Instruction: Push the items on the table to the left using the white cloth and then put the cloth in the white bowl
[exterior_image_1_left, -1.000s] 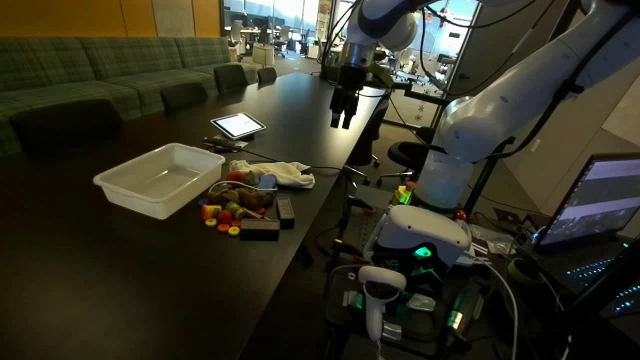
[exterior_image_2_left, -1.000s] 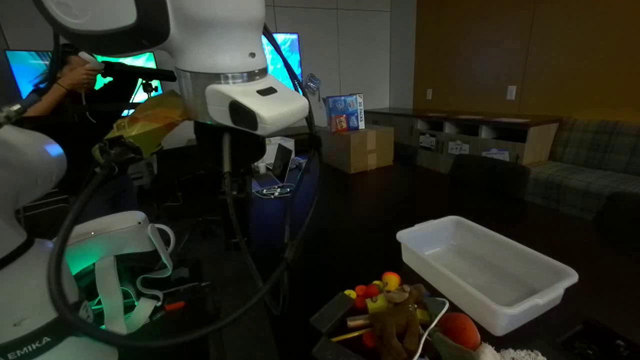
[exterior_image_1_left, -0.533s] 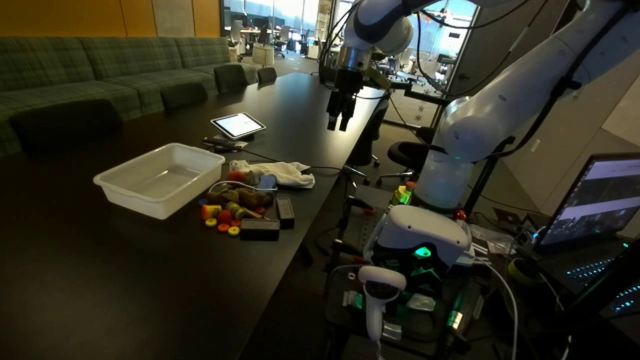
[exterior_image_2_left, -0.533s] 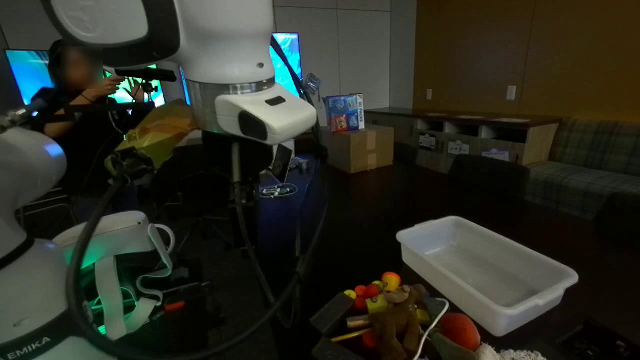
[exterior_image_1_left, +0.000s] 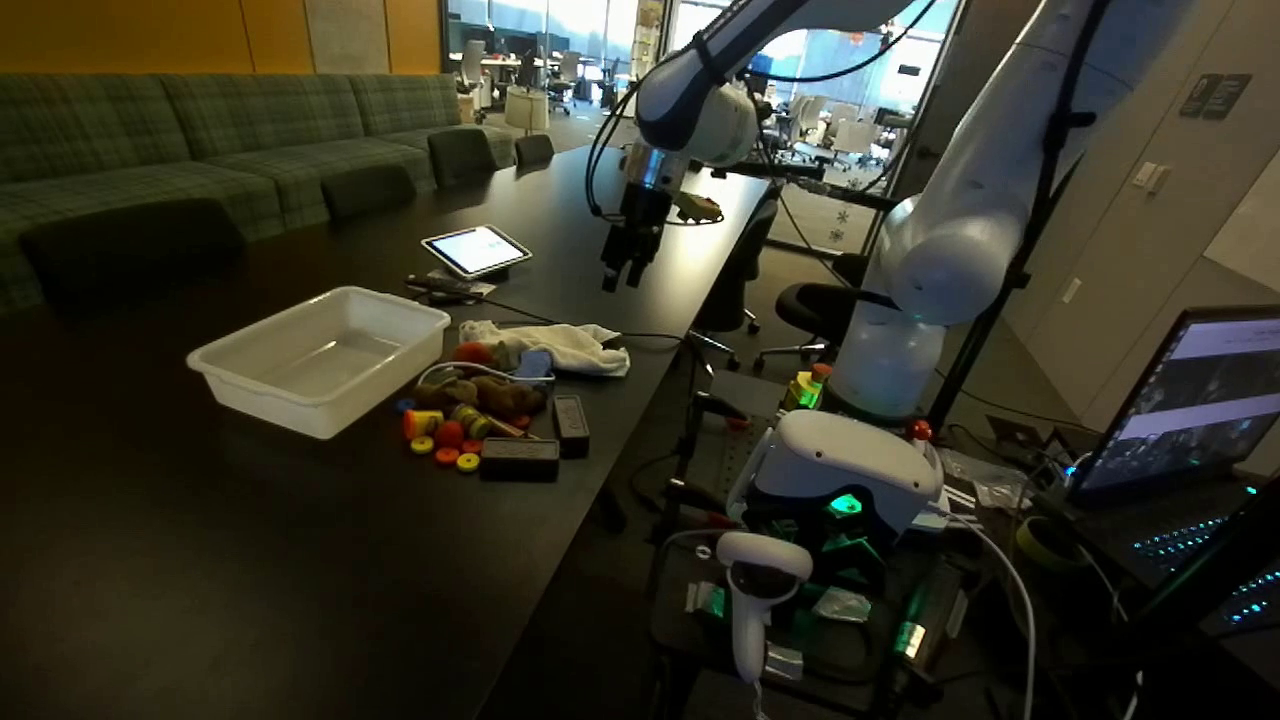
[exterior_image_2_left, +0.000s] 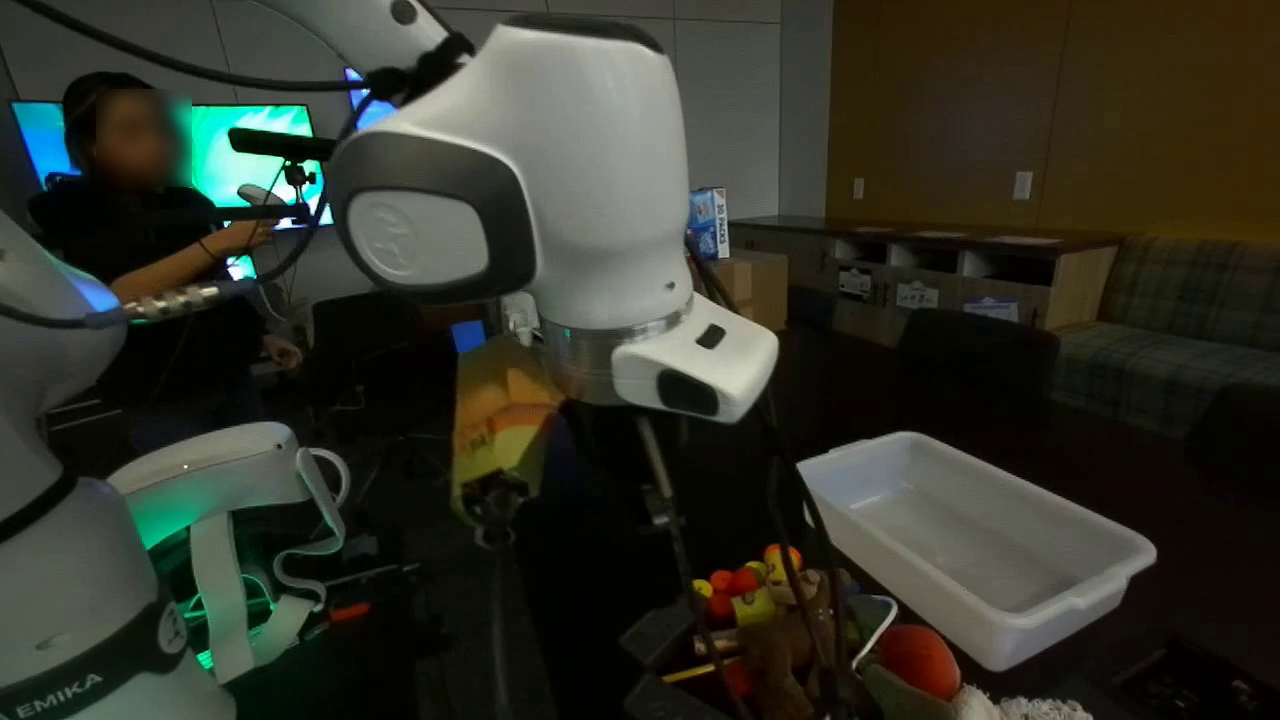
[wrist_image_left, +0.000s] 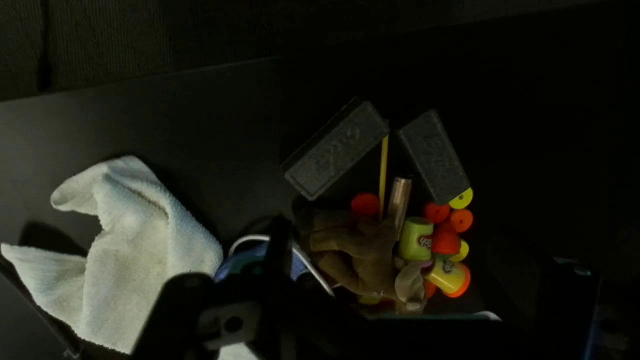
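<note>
While cloth (wrist_image_left: 130, 250) and table (exterior_image_1_left: 300, 560) are shown everywhere, the sofa (exterior_image_1_left: 230, 140) is limited to both exterior views. The gripper (exterior_image_1_left: 622, 280) is spread wide.

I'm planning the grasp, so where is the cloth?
In an exterior view, the cloth lies beside the blue item, right of the white bin; in the wrist view, it's at lower left.

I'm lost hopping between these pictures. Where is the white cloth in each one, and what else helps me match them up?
In an exterior view: the white cloth lies crumpled just left of centre.
In an exterior view: only a bit of the white cloth shows, at the bottom edge, right of centre.
Wrist view: the white cloth spreads over the lower left, partly blocked.
Shared landmark: the brown stuffed animal, visible in all three.
</note>
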